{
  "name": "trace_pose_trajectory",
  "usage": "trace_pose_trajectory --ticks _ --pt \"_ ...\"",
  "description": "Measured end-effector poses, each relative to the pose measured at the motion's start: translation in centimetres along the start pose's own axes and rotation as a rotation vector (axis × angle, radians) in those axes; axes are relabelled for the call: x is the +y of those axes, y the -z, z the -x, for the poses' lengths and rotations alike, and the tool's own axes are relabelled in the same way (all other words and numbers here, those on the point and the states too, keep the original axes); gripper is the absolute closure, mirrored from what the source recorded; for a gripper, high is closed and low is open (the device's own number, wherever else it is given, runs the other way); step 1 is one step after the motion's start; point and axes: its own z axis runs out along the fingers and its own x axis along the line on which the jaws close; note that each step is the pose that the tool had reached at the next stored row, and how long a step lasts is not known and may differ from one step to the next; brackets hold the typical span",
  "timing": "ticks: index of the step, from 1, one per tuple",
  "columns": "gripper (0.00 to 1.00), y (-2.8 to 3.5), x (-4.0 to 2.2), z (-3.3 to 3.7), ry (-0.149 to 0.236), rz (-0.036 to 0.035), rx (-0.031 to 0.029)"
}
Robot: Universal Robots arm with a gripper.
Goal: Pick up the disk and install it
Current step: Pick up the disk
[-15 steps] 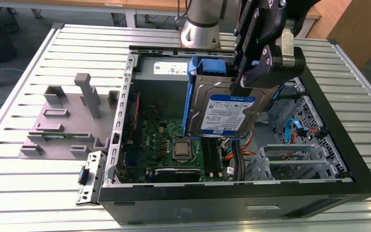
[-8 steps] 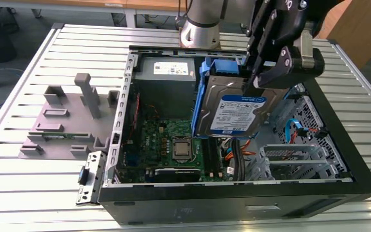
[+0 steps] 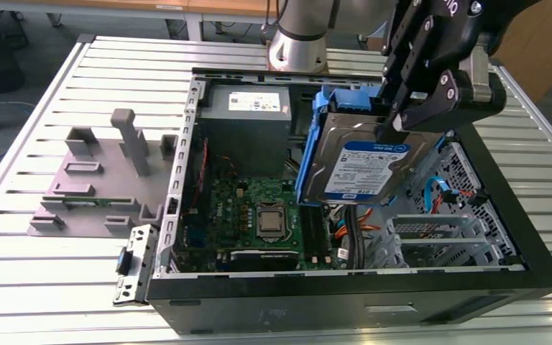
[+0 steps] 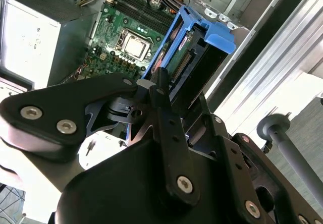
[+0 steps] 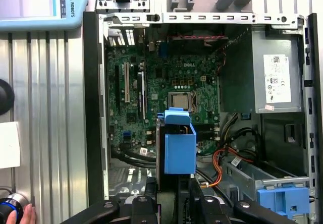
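The disk [image 3: 364, 164], a silver hard drive with a white-and-blue label in blue carrier rails, hangs tilted above the open computer case [image 3: 353, 282]. My gripper [image 3: 397, 122] is shut on its upper end, over the case's middle right. In the second wrist view the disk [image 4: 174, 37] appears edge-on beyond my gripper [image 4: 157, 80], with the motherboard under it. The first wrist view has the disk's blue carrier [image 5: 179, 144] just past my gripper [image 5: 174, 196], above the board's lower edge and the orange cables.
Inside the case lie the motherboard [image 3: 256, 208], the grey power supply [image 3: 247, 115] and a metal drive cage [image 3: 448, 233]. A bare blue bracket [image 5: 282, 200] sits in the cage. A grey fixture [image 3: 94, 180] stands on the slatted table. A hand [image 5: 15, 215] shows at the table edge.
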Motion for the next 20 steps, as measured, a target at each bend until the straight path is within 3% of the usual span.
trace_pose_trajectory --ticks 5,15,20 --pt "0.65 0.03 -0.21 -0.34 0.000 0.0000 -0.0001" --pt "0.65 0.21 -1.01 -2.30 0.000 0.0000 -0.0001" --pt "0.65 0.24 -1.23 -2.52 0.000 0.0001 0.0000"
